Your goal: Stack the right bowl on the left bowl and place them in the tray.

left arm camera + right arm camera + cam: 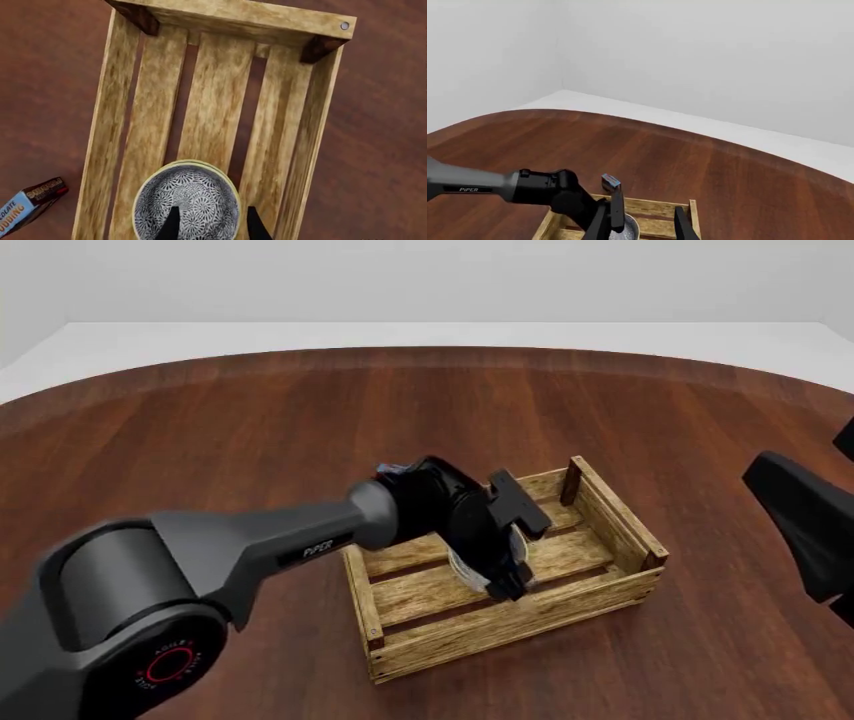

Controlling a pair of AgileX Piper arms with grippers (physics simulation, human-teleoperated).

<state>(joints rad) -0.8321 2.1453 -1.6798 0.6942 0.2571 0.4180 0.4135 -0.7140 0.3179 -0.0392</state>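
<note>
**Stack Over Tray – Released**

Left gripper [210,225] is open around the rim of the stacked speckled whitish-grey bowls [190,197], inside the slatted light-wood tray [213,100] near the counter's centre. Stacking appears complete; left arm's withdrawal remains. Right gripper [640,225]: fingers apart, empty.

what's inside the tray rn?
The stacked bowls, two rims showing, over the tray slats with the left gripper at them. Contact with the slats is hidden.
</note>
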